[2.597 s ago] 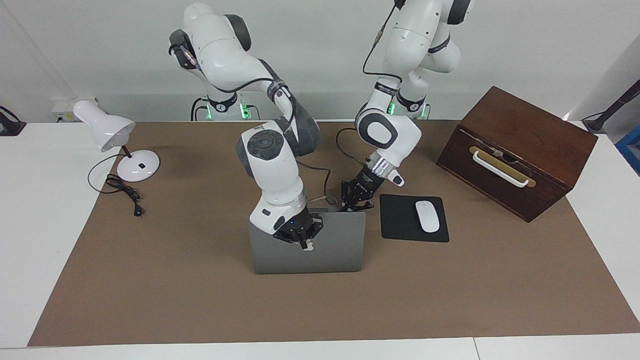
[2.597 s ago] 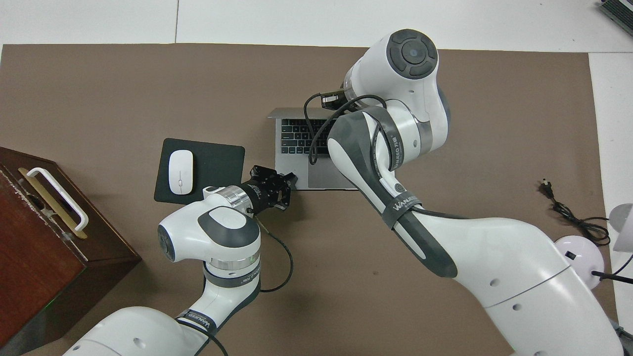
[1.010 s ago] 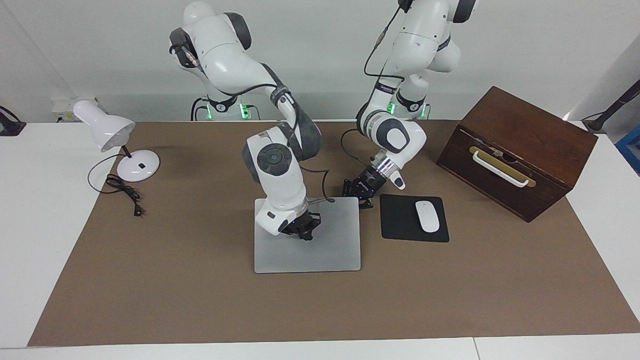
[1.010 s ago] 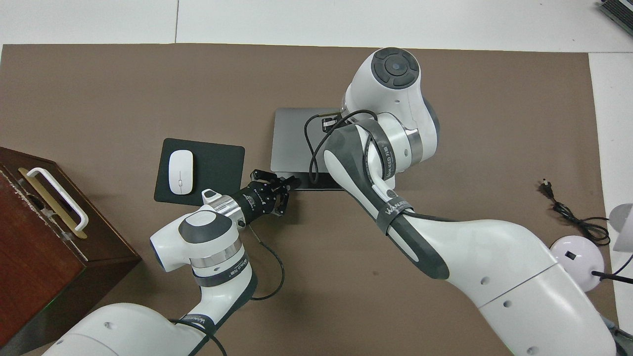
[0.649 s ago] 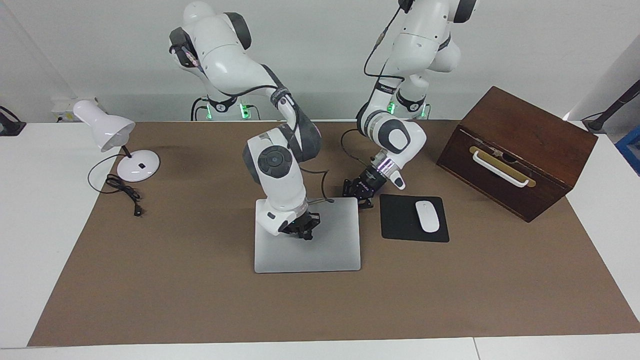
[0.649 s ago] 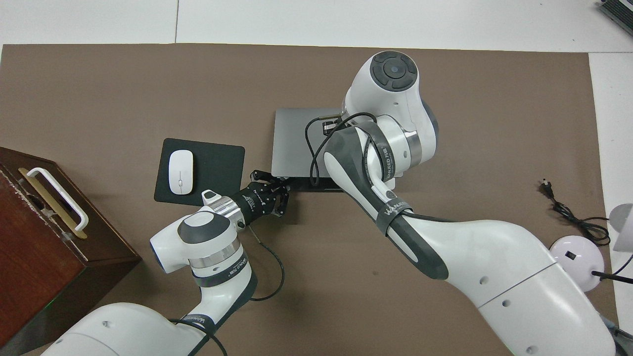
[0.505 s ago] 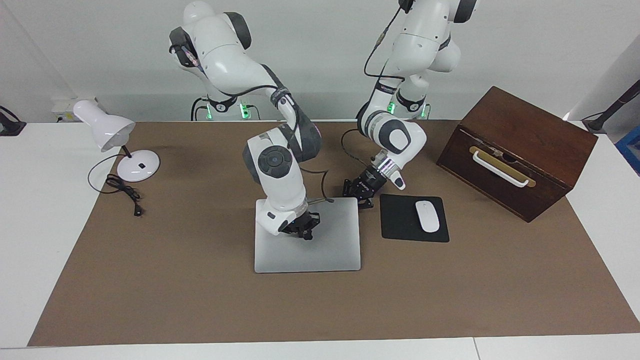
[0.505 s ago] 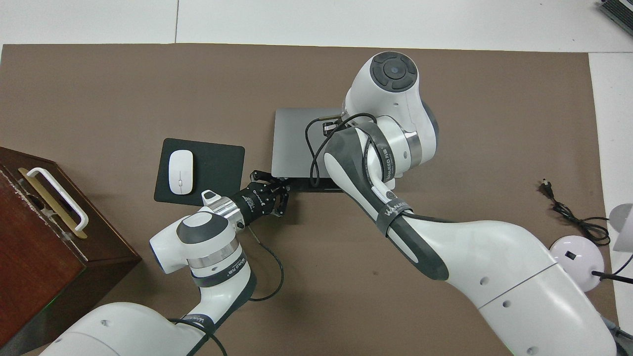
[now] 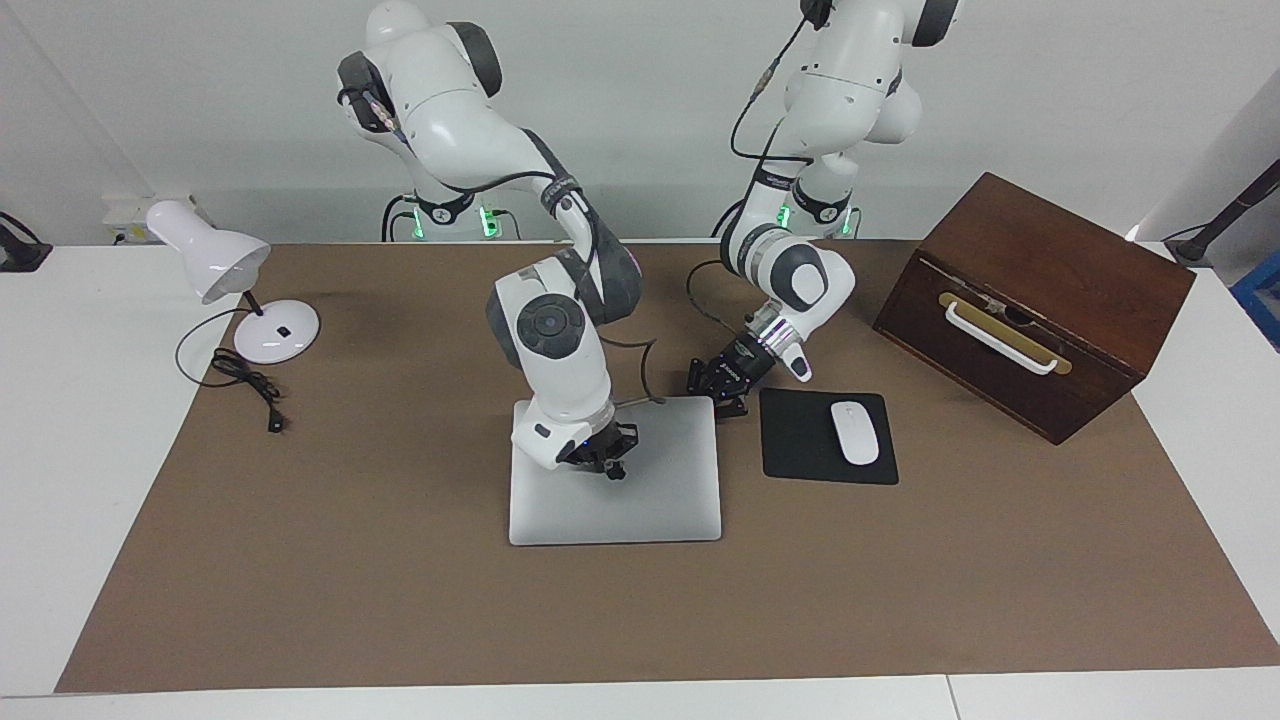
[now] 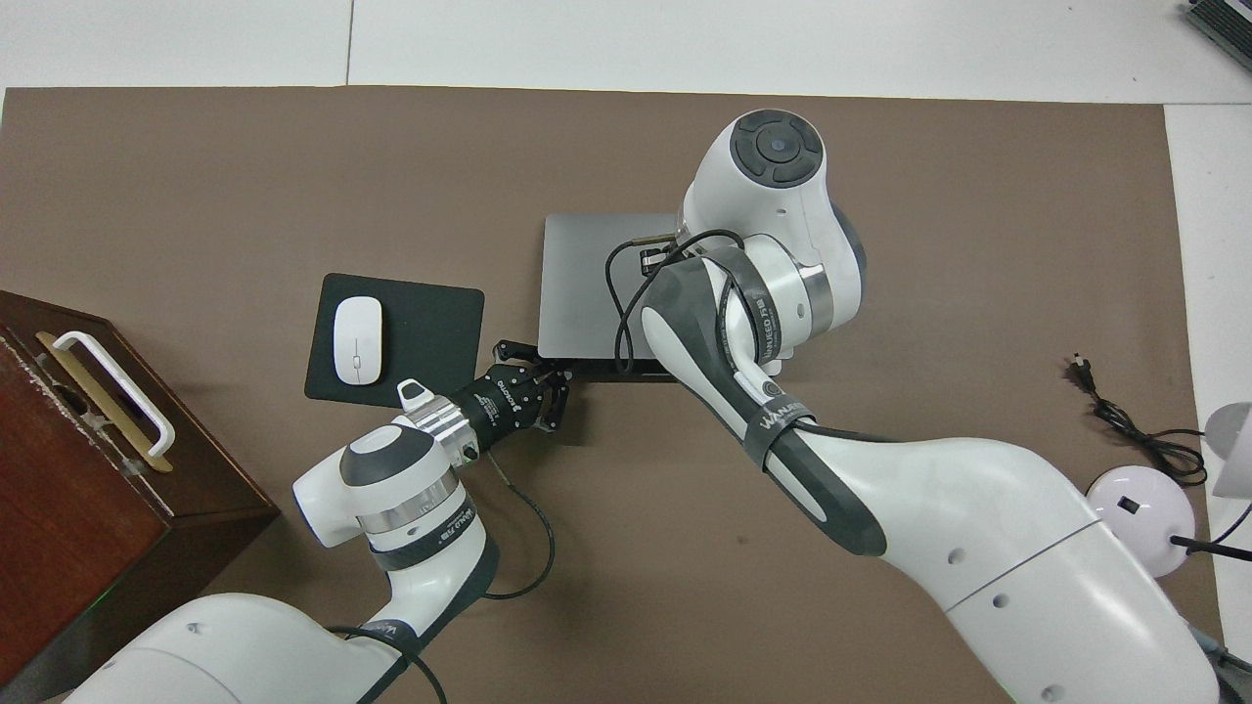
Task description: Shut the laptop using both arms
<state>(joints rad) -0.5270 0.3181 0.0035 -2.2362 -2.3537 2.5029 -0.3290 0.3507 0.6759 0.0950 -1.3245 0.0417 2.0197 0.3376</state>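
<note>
Over the middle of the shut laptop hangs the right gripper. It points down at the flat silver lid, very close to it, but I cannot tell if it touches the lid, or if its claw is spread or pinched. From above, the big white right arm hides this gripper.

At the laptop's corner nearest the robots, on the left arm's end, sits the left gripper. It is low, just beside that corner — touching or not, I cannot tell. Its claw is pinched shut. The left arm bends down to it from its base.

The laptop lies closed and flat on the brown mat, about in the middle of the table.

Just beside the laptop, toward the left arm's end, lies a black mouse pad with a white mouse on it. Past that stands a dark wooden box with a white handle.

Toward the right arm's end — well apart from the laptop — stands a white desk lamp, and its black cord lies on the mat.
</note>
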